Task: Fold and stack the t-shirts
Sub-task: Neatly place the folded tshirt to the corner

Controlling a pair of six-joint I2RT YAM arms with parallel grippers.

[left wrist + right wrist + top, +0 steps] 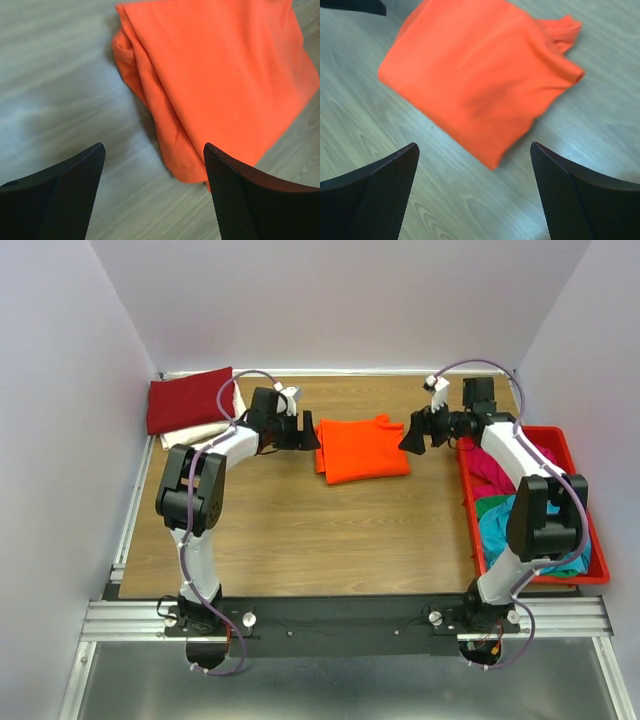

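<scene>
1. T-shirt of bright orange soft cloth point(362, 448), folded, lying untouched on wooden table point(300, 530).
2. Left gripper point(310, 437) and right gripper point(408, 435) flanking it, jaws wide, empty, seemingly for a two-sided lift.
3. Folded dark red cloth t-shirt point(190, 400) atop white t-shirt point(200, 433), far-left: likely stack.

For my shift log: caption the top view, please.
Open left gripper and open right gripper flank the folded orange t-shirt.

1. A wood-grain bench point(300, 530), brown, its grain running left to right.
2. A rigid red plastic tray point(545, 431) sits at the bench's right edge, its long side running front to back.
3. A silver metal rail point(130, 618) runs along the near edge.
4. Pale walls point(340, 300) stand on three sides.
</scene>
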